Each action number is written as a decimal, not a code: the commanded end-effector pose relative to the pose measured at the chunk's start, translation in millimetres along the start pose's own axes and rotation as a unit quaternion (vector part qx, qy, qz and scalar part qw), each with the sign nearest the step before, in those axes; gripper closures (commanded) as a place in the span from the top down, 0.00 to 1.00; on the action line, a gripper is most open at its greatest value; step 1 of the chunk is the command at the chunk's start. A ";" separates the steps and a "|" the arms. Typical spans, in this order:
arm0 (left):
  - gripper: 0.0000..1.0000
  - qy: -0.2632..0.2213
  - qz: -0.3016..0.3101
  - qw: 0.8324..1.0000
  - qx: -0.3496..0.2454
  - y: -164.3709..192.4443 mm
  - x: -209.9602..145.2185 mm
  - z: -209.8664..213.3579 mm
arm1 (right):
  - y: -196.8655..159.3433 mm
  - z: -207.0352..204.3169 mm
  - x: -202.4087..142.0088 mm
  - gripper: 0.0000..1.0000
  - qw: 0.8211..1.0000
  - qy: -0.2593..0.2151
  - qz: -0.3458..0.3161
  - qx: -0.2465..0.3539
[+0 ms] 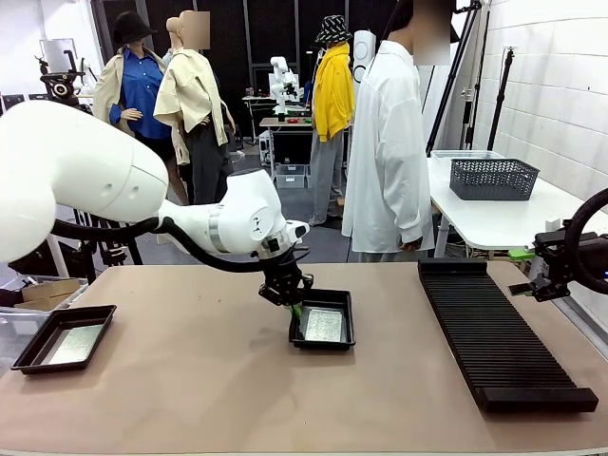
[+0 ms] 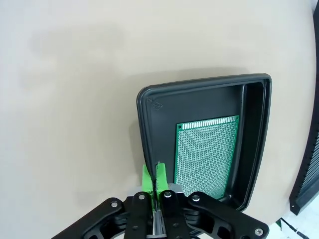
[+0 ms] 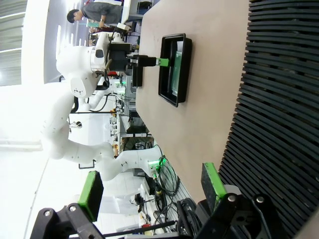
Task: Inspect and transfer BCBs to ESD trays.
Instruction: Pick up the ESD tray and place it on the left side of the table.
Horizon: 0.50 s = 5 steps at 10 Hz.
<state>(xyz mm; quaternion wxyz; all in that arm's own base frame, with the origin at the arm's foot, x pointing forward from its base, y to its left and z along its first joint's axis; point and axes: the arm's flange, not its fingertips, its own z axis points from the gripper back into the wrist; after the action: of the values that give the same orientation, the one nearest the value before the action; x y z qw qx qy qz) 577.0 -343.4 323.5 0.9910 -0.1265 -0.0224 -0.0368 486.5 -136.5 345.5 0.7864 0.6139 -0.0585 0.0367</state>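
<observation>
A black ESD tray [image 1: 345, 302] lies mid-table with a green BCB [image 1: 323, 325] flat inside it. The left wrist view shows that tray [image 2: 199, 94] and its perforated board [image 2: 207, 154] from above. My left gripper [image 1: 294, 306] is shut, pads gripping the tray's left rim. Another ESD tray [image 1: 28, 347] at the table's left holds a shiny board [image 1: 74, 344]. My right gripper [image 3: 152, 189] stands open and empty beside the rack at the far right [image 1: 532, 288].
A long black ribbed rack [image 1: 494, 332] lies on the right side of the table [image 1: 190, 399]. A person in a white shirt [image 1: 389, 142] stands at the far edge. Behind, a grey mesh basket [image 1: 494, 178] sits on a white table.
</observation>
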 end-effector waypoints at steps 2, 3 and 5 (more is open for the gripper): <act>0.00 -0.012 -0.011 1.000 -0.009 33.5 -24.8 13.6 | 0.8 -0.2 -1.5 1.00 1.000 -0.003 0.000 -0.001; 0.00 -0.010 -0.007 1.000 -0.010 43.5 -28.0 18.3 | 0.8 -0.2 -1.5 1.00 1.000 -0.003 0.000 -0.001; 0.00 0.009 0.012 1.000 -0.007 67.6 -30.5 23.5 | 0.8 -0.2 -1.5 1.00 1.000 -0.003 0.000 -0.001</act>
<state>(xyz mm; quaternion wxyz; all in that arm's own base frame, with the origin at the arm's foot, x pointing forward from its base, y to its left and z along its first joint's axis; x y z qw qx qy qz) 559.4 -285.3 325.6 0.9921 -0.1211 -0.0219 -0.0261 486.4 -136.7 345.5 0.7864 0.6139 -0.0586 0.0366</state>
